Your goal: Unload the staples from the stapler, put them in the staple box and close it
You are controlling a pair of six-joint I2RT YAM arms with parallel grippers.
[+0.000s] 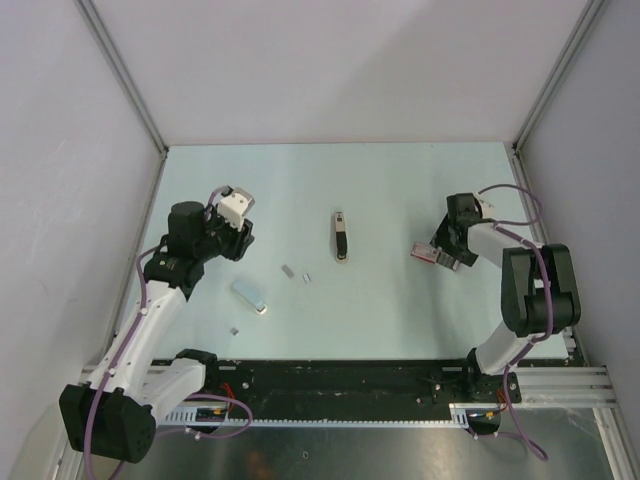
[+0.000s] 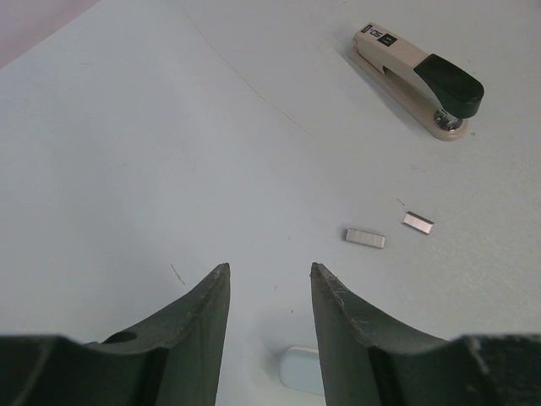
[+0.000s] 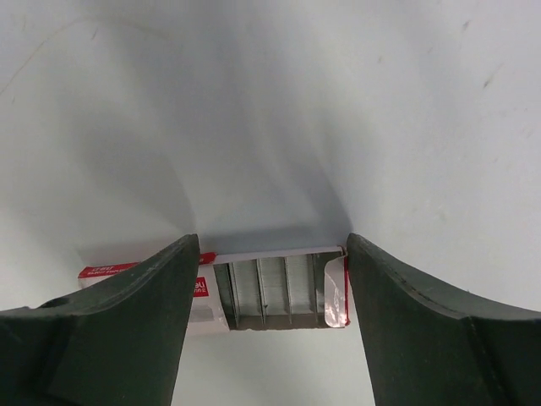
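Progress looks well advanced, judging by what lies on the table (image 1: 400, 180). The stapler (image 1: 341, 236) rests on its base near the middle, its black-capped top down, and neither arm is touching it. Two short staple strips (image 2: 364, 238) lie loose side by side on the table between the stapler and the left arm. One tiny silvery bit (image 1: 234, 329) lies nearer the arm bases. A pale blue bar (image 1: 250, 293) with a whitish end lies just below the left arm's fingers. I cannot tell from these views whether it is a longer run of staples or something else.

The left gripper (image 2: 269, 271) hangs over bare table with its fingers partly apart and nothing between them. The right gripper (image 3: 272, 241) is well away on the far right, with its fingers spread wide. They frame an open red-and-white box of staples (image 3: 270, 292) that lies on the table just past the tips. Whether either finger touches the box I cannot tell, but it is not clamped.

Since the stapler is closed, its magazine is hidden and I cannot confirm that it is empty. If it is, unloading is probably finished. Otherwise the stapler would need opening again to clear what remains.
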